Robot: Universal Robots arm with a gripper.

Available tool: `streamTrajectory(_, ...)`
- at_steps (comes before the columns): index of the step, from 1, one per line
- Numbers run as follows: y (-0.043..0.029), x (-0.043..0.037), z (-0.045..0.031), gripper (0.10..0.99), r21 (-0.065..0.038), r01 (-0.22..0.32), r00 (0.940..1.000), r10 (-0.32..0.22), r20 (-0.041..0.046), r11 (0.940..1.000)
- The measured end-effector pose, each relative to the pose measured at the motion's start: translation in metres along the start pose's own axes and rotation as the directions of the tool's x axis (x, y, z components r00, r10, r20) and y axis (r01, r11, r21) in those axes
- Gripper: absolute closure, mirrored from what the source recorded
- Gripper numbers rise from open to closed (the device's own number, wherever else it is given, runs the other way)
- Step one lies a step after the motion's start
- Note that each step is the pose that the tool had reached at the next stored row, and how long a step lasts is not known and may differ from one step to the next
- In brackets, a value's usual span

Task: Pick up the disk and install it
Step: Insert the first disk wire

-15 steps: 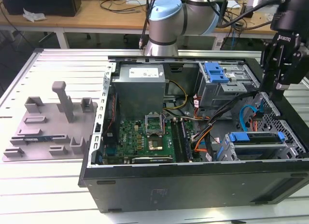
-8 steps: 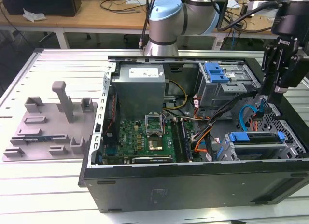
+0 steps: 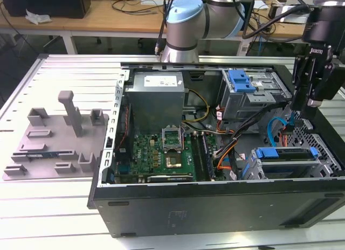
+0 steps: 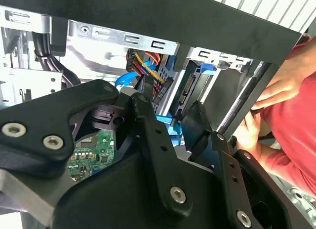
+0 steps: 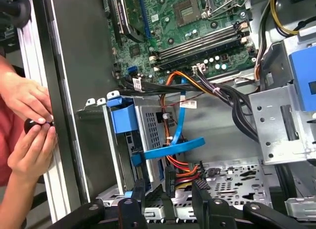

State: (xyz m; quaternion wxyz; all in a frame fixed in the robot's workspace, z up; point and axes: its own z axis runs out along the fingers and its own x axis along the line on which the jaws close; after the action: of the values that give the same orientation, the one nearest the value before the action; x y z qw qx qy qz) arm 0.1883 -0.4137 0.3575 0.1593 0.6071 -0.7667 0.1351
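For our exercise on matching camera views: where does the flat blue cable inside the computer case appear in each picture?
Exterior view: the blue cable curves above the drive cage, at the exterior view's right.
First wrist view: the blue cable runs across the cage's front.
Second wrist view: the blue cable arcs beside the wires.
Shared landmark: the orange-and-yellow wire bundle beside it.

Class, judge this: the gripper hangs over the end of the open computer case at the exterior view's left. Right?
No, not the left. The exterior view shows the gripper hanging over the end of the open computer case at that view's right.
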Motion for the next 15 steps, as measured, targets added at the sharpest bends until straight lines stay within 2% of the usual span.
streamTrajectory(5, 0.0001, -0.0024, 0.0048, 0.596, -0.002, 0.001, 0.9999, -0.001, -0.0135, 1.0)
streamTrajectory(7, 0.0003, -0.0038, 0.0071, 0.737, -0.003, 0.002, 0.9998, -0.002, -0.0204, 1.0)
streamTrajectory(10, 0.0003, -0.0053, 0.01, 0.737, -0.003, 0.002, 0.9994, -0.002, -0.0334, 1.0)
streamTrajectory(12, 0.0007, -0.0071, 0.0099, 0.737, -0.001, 0.001, 0.9989, -0.002, -0.0463, 1.0)
streamTrajectory(15, 0.0015, -0.01, 0.0089, 0.737, 0.003, 0.004, 0.9985, -0.004, -0.0554, 1.0)
